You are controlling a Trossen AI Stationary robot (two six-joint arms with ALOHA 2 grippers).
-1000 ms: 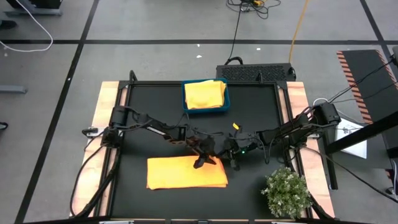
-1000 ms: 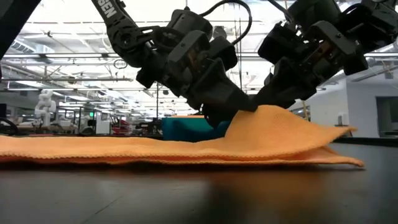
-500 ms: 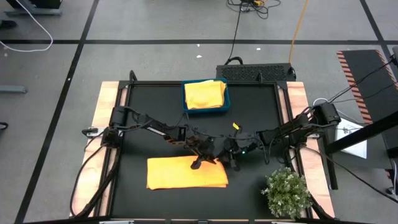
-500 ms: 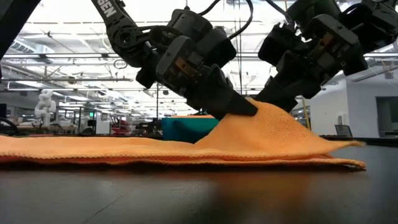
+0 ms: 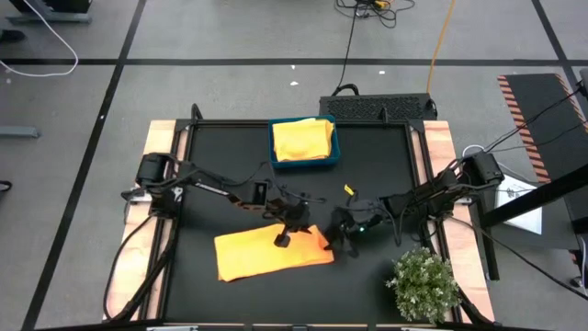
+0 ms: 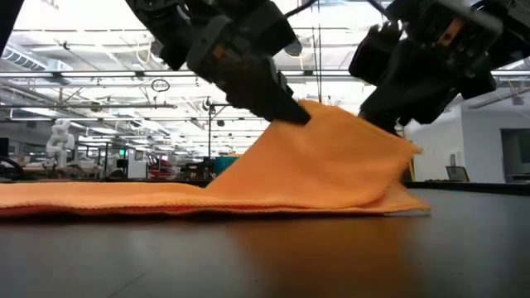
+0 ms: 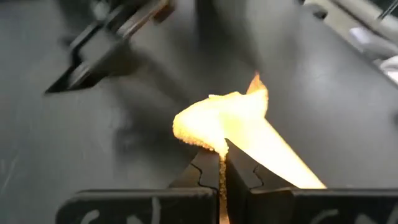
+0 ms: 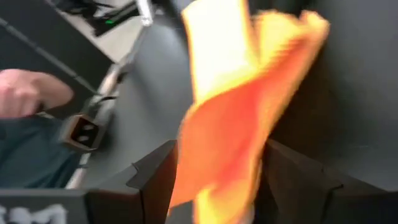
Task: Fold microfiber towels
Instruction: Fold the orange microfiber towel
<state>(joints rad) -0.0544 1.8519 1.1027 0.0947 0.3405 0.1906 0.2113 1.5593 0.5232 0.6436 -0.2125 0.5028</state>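
1. The orange towel (image 5: 271, 254) lies mostly flat on the near half of the black counter (image 5: 211, 147), with its right end raised into a peak. That looks like the start of a fold, the raised end to be carried across the flat part.
2. The left claw (image 5: 281, 237) is pinched tight on the top of that peak. In its own wrist view the fingers (image 7: 208, 174) meet with a bunch of orange cloth squeezed between them, so this arm alone carries the lifted edge.
3. The right claw (image 5: 338, 241) sits just beside the towel's right end. Its fingers (image 8: 155, 180) stand wide apart with the cloth hanging loose between them, gripping nothing. Judging by that, it is letting the left arm take the fold.
4. A yellow towel (image 5: 302, 139) rests folded in the teal tray (image 5: 272, 145) at the counter's far edge, likely the place for finished ones.
5. A small plant (image 5: 424, 284) stands at the near right corner, well apart from the towel.
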